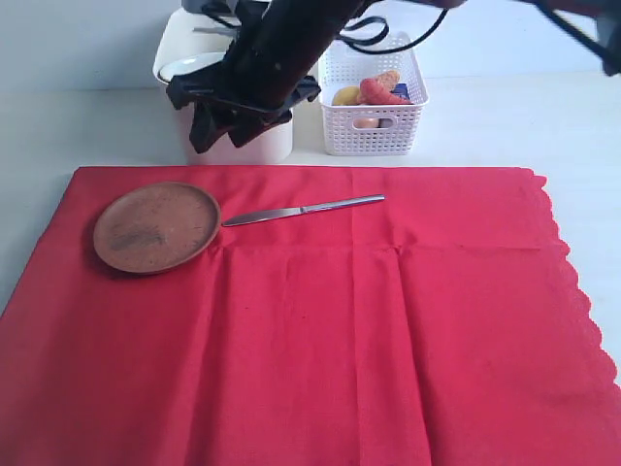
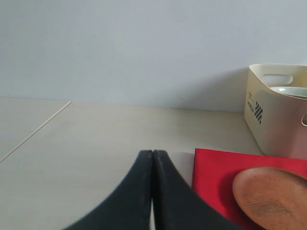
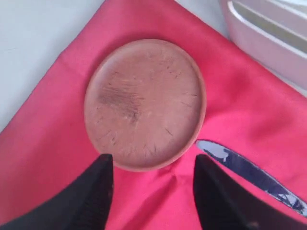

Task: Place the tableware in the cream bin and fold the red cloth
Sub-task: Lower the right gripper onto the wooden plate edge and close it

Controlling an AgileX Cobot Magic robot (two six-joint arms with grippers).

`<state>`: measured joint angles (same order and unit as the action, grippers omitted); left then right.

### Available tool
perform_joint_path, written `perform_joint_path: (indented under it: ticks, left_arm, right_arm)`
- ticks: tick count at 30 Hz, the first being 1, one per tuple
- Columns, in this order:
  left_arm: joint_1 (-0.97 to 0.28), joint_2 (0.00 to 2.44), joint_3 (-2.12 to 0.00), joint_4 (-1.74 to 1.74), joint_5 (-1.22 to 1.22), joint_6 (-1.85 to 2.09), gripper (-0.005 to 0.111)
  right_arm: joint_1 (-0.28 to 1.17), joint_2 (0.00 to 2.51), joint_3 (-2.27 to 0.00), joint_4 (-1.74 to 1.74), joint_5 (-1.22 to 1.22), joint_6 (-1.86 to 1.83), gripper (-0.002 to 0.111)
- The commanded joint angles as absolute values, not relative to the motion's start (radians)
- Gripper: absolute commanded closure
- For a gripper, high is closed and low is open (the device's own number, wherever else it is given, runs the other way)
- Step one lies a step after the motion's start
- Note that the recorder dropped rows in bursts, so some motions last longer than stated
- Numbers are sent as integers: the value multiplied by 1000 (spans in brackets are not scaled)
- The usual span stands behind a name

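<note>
The red cloth [image 1: 320, 330] lies spread flat over the table, its scalloped edge on the right. On its far left sits the round brown plate [image 1: 155, 226], with the steel knife [image 1: 303, 209] just to its right. Behind them stands the cream bin [image 1: 178, 47], holding a pale bowl [image 1: 190, 66]. My right gripper [image 1: 221, 136] hangs in front of the bin, above the plate's far side. In the right wrist view this gripper [image 3: 152, 163] is open and holds nothing, with the plate [image 3: 144, 103] and the knife blade [image 3: 249, 172] below. My left gripper [image 2: 153, 154] is shut and empty, off the cloth's corner [image 2: 216, 167].
A white lattice basket [image 1: 374, 131] with food items stands right of the bin. The right arm crosses from the upper right and hides much of the bin. Bare pale table [image 2: 86, 143] runs along the left of the cloth.
</note>
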<state>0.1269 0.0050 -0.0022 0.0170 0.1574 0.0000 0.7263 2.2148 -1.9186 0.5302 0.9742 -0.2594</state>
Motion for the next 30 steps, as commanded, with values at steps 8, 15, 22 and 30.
perform_joint_path:
  ticks: [8,15,22,30]
  left_arm:
    - [129,0,0,11,155,-7,106]
    - [129,0,0,11,155,-7,106]
    - [129,0,0,11,155,-7,106]
    - [129,0,0,11,155,-7,106]
  right_arm:
    - [723,2369,-1922,555,781,-270,59]
    - [723,2417,-1922,680,738,-345,59]
    - [744,2487,-1922,728,686,-412,59]
    - [771,2499,-1922,726,677,-533,67]
